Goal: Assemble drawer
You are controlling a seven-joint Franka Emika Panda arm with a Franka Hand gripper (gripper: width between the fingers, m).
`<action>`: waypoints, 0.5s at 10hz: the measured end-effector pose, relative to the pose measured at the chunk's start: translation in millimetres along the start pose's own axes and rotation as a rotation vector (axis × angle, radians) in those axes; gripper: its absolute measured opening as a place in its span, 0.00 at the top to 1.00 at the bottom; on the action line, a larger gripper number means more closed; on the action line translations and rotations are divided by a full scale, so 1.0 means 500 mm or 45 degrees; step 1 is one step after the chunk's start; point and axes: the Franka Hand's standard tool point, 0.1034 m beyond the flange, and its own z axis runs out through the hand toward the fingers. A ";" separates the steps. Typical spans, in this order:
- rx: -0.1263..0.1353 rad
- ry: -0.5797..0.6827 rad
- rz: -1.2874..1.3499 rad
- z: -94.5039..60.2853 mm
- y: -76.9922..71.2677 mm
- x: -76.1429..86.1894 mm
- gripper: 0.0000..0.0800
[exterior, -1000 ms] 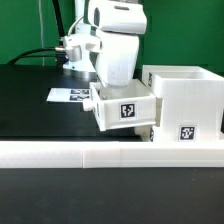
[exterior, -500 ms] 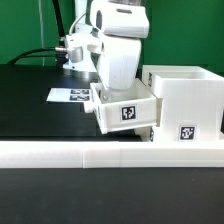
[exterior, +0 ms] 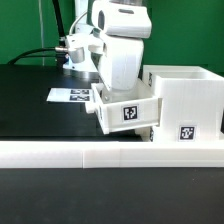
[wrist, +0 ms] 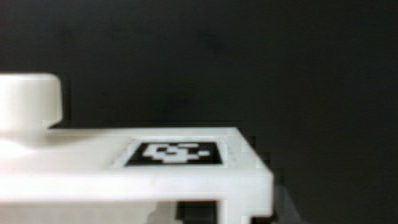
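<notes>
The small open-topped white box [exterior: 128, 112] with a square marker on its front hangs tilted just above the black table, its right end touching or almost touching the larger white casing [exterior: 188, 100]. My gripper [exterior: 115, 90] reaches down into the box from above and is shut on its wall; the fingertips are hidden behind it. In the wrist view the box [wrist: 107, 170] fills the lower part, with its marker [wrist: 175, 153] facing the camera. The casing stands at the exterior view's right, open on top, with a marker low on its front.
A long low white border wall [exterior: 100, 152] runs along the table's front edge, just before the box and casing. The marker board [exterior: 70, 96] lies flat behind the box on the exterior view's left. Cables [exterior: 40, 55] hang at the back left.
The small box has shifted slightly toward the casing and tilted a little more; the arm moved with it.
</notes>
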 end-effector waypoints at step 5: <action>-0.019 -0.002 0.029 -0.006 0.011 0.019 0.94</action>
